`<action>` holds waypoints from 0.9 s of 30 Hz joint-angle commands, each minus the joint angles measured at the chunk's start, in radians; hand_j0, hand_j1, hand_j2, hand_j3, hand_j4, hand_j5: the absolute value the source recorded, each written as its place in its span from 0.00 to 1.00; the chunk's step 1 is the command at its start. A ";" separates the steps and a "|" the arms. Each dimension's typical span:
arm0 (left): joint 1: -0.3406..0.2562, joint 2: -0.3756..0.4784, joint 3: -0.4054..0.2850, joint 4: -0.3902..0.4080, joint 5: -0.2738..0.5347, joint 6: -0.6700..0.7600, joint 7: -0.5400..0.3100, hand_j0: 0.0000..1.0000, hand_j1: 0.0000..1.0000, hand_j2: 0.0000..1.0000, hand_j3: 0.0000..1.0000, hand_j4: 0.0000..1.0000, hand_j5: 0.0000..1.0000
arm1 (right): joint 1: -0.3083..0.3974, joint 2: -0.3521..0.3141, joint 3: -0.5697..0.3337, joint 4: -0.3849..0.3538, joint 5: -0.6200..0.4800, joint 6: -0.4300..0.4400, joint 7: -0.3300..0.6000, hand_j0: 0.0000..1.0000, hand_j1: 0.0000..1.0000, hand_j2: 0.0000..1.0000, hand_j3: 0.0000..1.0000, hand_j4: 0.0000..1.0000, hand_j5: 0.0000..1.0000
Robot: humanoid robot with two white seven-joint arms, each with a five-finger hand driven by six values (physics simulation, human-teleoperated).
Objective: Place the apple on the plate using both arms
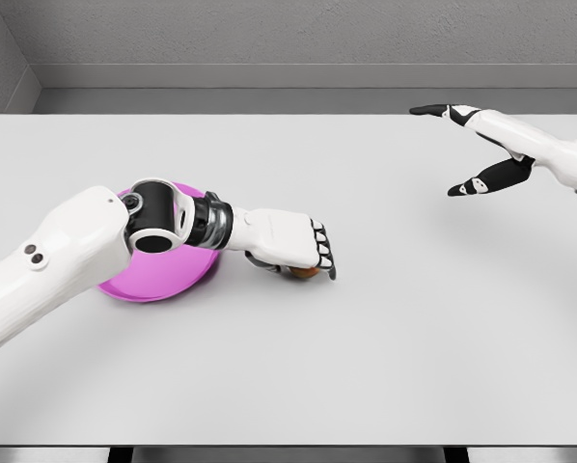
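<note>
**Now: left hand over the apple**

Your left hand [293, 246] curls down over the apple [300, 272], just beside the plate [163, 280] near the table's [385, 367] left edge. It's round, firm, likely slippery, so cup it at its widest. Right hand [481, 145] hovers spread, empty, far-right corner.

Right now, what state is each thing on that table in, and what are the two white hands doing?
apple: on the table just right of the plate, mostly hidden under the left hand, not yet on the plate.
plate: pink, flat on the table, partly covered by the left arm; no apple seen on it.
left hand: over the apple, fingers curled down around it.
right hand: raised at the far right, fingers spread, holding nothing.
</note>
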 commanded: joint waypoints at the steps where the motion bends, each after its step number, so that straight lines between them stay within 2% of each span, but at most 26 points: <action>1: 0.000 -0.003 0.000 0.005 0.005 0.002 0.000 0.80 0.80 0.80 0.80 0.80 0.80 | 0.000 -0.001 0.000 0.001 -0.005 0.003 0.000 1.00 1.00 1.00 1.00 1.00 1.00; 5: 0.000 -0.005 0.000 0.004 0.005 0.002 0.000 0.80 0.80 0.80 0.80 0.80 0.80 | 0.000 -0.001 0.006 0.003 -0.004 0.003 0.000 1.00 1.00 1.00 1.00 1.00 1.00; 8: 0.000 -0.003 0.000 0.004 0.005 0.002 -0.001 0.70 0.70 0.70 0.70 0.70 0.70 | 0.000 -0.001 0.006 0.003 -0.004 0.003 0.000 1.00 1.00 1.00 1.00 1.00 1.00; 16: 0.002 -0.003 0.000 0.004 0.006 0.002 -0.001 0.58 0.58 0.58 0.58 0.58 0.58 | -0.003 -0.001 0.006 0.003 -0.005 0.003 0.000 1.00 1.00 1.00 1.00 1.00 1.00; 27: 0.000 0.000 0.000 -0.002 0.009 0.002 -0.001 0.53 0.53 0.53 0.53 0.53 0.53 | 0.000 -0.001 0.023 0.004 -0.005 0.003 0.000 1.00 1.00 1.00 1.00 1.00 1.00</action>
